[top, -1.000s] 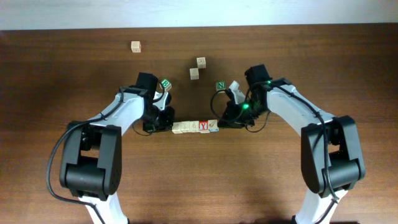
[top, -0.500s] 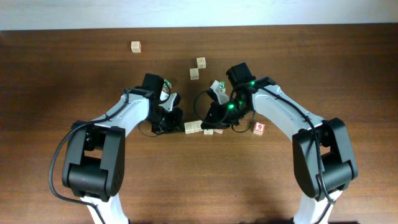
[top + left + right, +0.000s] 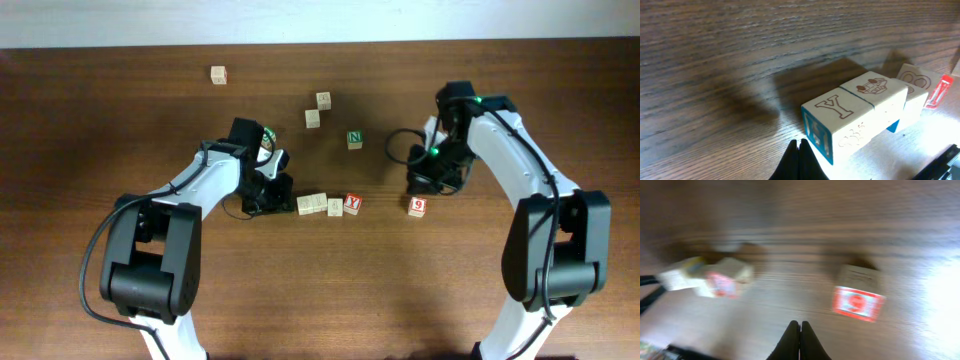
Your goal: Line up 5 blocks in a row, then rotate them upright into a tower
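Left gripper [image 3: 799, 150]: fingers pressed together, nothing between them. It sits low over the table [image 3: 120, 120] at the left end of the row of blocks [image 3: 320, 205]. From the left wrist view the fingertips lie just beside the end block [image 3: 837, 125], which has a Y on top and a blue-edged side; contact cannot be confirmed.

The row runs left to right near the table's centre: three pale blocks touching side to side, then the red Y block [image 3: 352, 203] at the right end, turned slightly out of line.

Right gripper [image 3: 800, 327]: fingers pressed together, holding nothing. It is poised near the red 9 block [image 3: 417, 207], which stands alone, well apart to the right of the row. The right wrist view is blurred; the 9 face is still legible.

Behind the row stand a green N block [image 3: 354, 139] and three loose tan blocks [image 3: 313, 118], one in the far left corner area.
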### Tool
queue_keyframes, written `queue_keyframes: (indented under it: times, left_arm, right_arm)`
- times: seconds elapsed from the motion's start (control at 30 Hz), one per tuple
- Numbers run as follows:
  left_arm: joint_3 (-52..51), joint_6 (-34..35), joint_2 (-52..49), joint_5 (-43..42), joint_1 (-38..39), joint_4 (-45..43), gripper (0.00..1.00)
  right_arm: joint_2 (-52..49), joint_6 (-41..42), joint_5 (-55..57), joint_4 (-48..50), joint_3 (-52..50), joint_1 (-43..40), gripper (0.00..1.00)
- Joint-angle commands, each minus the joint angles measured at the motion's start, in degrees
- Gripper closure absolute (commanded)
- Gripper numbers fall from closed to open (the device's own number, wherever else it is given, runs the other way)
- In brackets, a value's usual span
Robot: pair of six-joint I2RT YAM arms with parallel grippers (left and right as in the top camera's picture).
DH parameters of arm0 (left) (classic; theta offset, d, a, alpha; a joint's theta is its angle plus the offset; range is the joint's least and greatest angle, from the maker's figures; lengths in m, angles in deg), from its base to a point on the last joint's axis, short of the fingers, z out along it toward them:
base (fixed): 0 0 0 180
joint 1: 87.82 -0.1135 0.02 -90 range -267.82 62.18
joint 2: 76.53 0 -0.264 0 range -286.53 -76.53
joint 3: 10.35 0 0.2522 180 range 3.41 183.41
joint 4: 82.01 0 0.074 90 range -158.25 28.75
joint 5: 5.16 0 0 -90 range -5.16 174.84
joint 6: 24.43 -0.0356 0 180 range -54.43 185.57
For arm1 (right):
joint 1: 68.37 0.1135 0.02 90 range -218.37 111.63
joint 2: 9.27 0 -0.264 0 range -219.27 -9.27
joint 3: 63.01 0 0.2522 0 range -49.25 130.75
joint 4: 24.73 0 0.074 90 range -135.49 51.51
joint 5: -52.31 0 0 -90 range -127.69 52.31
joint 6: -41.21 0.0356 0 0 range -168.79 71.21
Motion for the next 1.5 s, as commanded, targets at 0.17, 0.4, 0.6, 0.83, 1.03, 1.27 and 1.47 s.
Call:
queue_keyframes:
  times: [0.17, 0.4, 0.6, 0.83, 1.03, 1.27, 1.47]
  left_arm:
    - [0.17, 0.33, -0.39, 1.55, -0.15, 0.11, 1.0]
    - [0.17, 0.33, -0.39, 1.7, -0.15, 0.52, 1.0]
    - [0.17, 0.33, -0.39, 1.73, -0.15, 0.52, 1.0]
    - [0.17, 0.33, -0.39, 1.73, -0.15, 0.5, 1.0]
    - [0.17, 0.33, -0.39, 1.73, -0.15, 0.5, 1.0]
    - [0.17, 0.33, -0.39, 1.73, -0.15, 0.48, 1.0]
    - [0.17, 0.33, -0.39, 1.73, -0.15, 0.5, 1.0]
  right_arm:
    - [1.11, 0.33, 5.75, 3.56, -7.96, -1.99, 0.96]
    - [1.2, -1.14, 6.97, 5.99, -8.76, -2.01, 0.95]
    - [2.91, -1.2, 7.72, 3.63, -5.53, -2.14, 0.96]
    - [2.64, 0.5, 14.78, 4.46, -5.92, -3.43, 0.96]
    - [1.27, 0.48, 11.13, 8.33, -8.98, -2.25, 0.96]
    - [1.16, 0.59, 6.21, 12.98, -10.03, 2.29, 0.96]
    - [1.14, 9.62, 5.46, 15.82, -10.03, 7.63, 0.96]
